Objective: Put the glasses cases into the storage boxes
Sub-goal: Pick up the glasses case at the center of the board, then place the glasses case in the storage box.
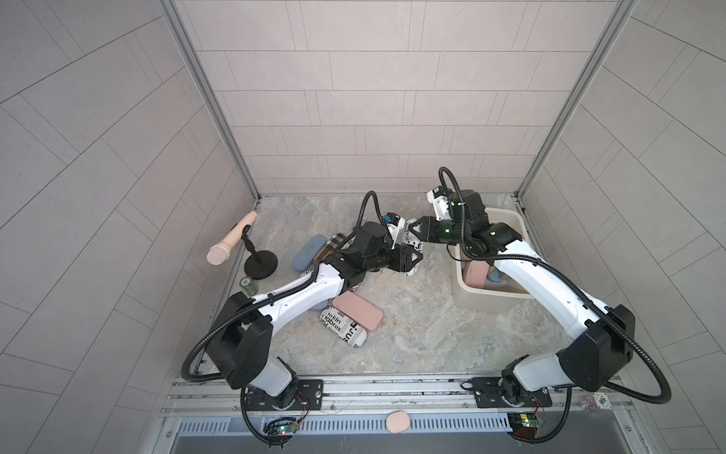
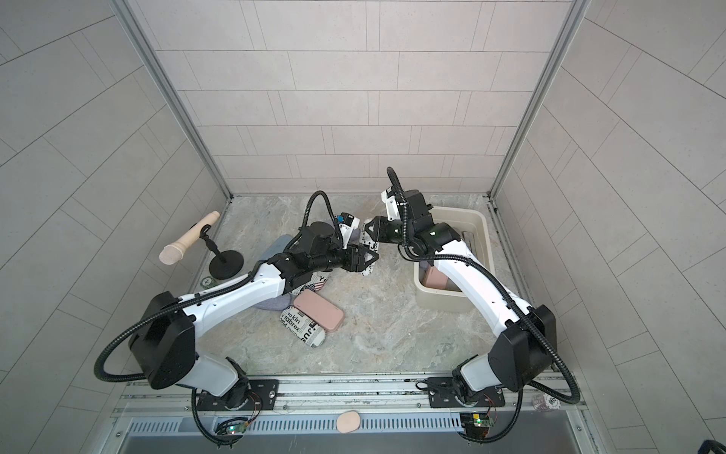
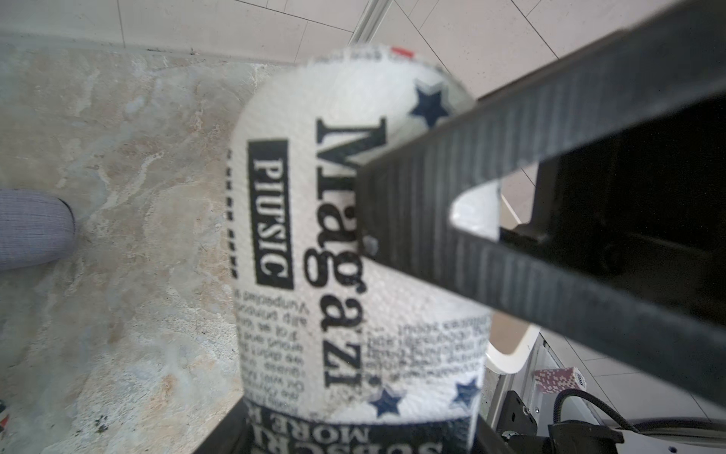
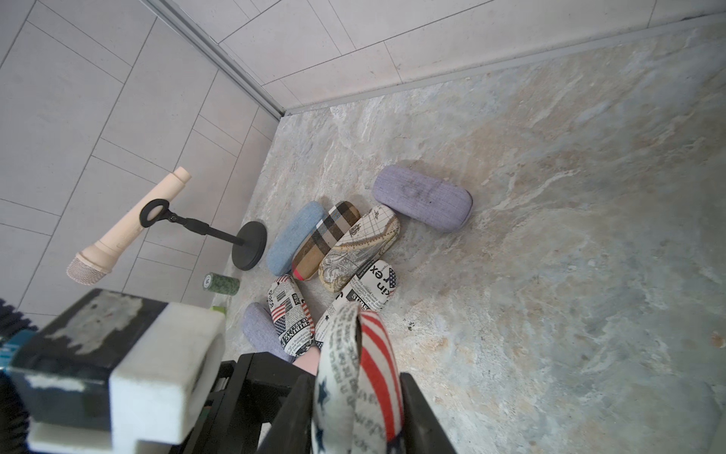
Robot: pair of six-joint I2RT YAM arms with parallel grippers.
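Observation:
A newspaper-print glasses case with stars and red stripes (image 1: 417,247) (image 2: 373,247) (image 3: 275,334) (image 4: 353,373) hangs above the table between both arms. My left gripper (image 1: 414,260) (image 2: 371,257) (image 3: 361,440) is shut on one end. My right gripper (image 1: 410,232) (image 2: 367,232) (image 4: 353,424) is shut on the other end, one ribbed finger (image 3: 412,196) lying across the print. The cream storage box (image 1: 491,304) (image 2: 444,302) stands at the right under the right arm, with a pink case (image 1: 477,275) inside. Several more cases lie at the left: pink (image 1: 357,314), newsprint (image 1: 341,330), blue (image 4: 294,238), plaid (image 4: 326,239), map-print (image 4: 359,247), purple (image 4: 422,198).
A cream microphone (image 1: 231,243) on a black stand (image 1: 261,265) leans at the left wall, with a green roll (image 1: 247,287) beside it. A pink oval pad (image 1: 397,421) lies on the front rail. Tiled walls close the back and sides.

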